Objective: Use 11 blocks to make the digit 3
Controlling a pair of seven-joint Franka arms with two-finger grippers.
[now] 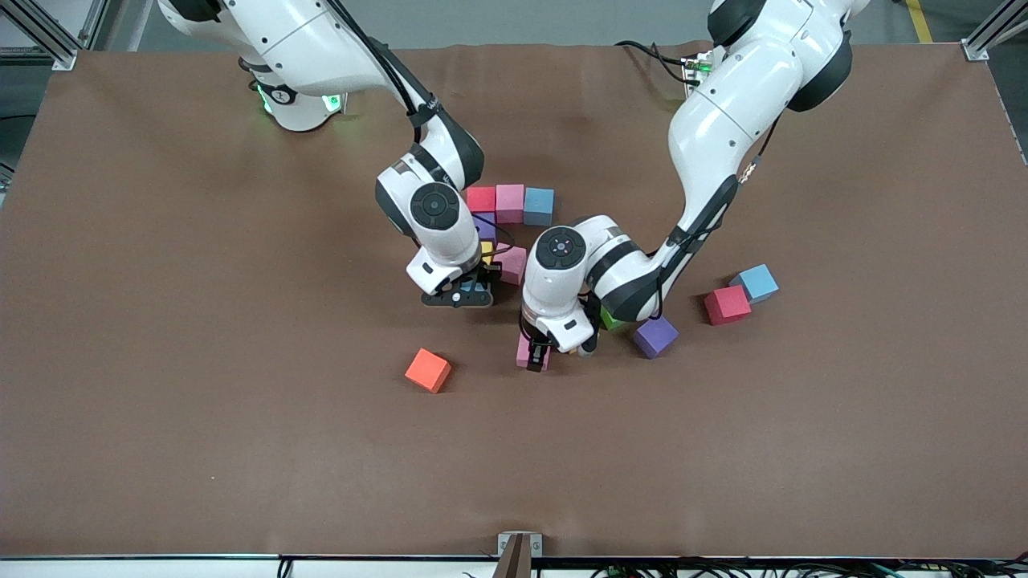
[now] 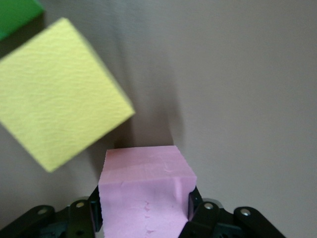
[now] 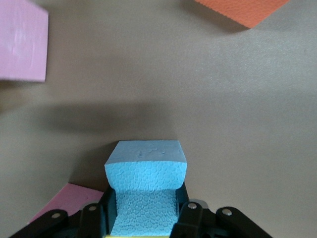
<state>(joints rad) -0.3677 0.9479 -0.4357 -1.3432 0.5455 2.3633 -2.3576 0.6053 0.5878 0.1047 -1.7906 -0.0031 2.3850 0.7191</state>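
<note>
Near the middle of the brown table (image 1: 161, 337), I am holding the left gripper (image 1: 536, 353) low, its jaws pinching a pink block (image 2: 146, 193) whose sides are dented under the fingers (image 2: 198, 215). A yellow block (image 2: 57, 91) and the green cube (image 1: 612, 319) are lying just beside it.

I am keeping the right gripper (image 1: 468, 291) over the partly built digit 3 (image 1: 504, 225), its jaws squeezing a light blue block (image 3: 146, 183). The figure is sitting farther from the front camera than both grippers: a top bar of red block (image 1: 481, 199), pink block (image 1: 510, 202) and blue block (image 1: 539, 206), all touching, with a purple block (image 1: 487, 229) and another pink block (image 1: 512, 265) below it, partly hidden by the right arm.

Loose blocks are lying apart: an orange block (image 1: 428, 370) nearer the front camera toward the right arm's end, and a purple block (image 1: 656, 335), a red block (image 1: 728, 305) and a blue block (image 1: 756, 282) toward the left arm's end, the last two touching.
</note>
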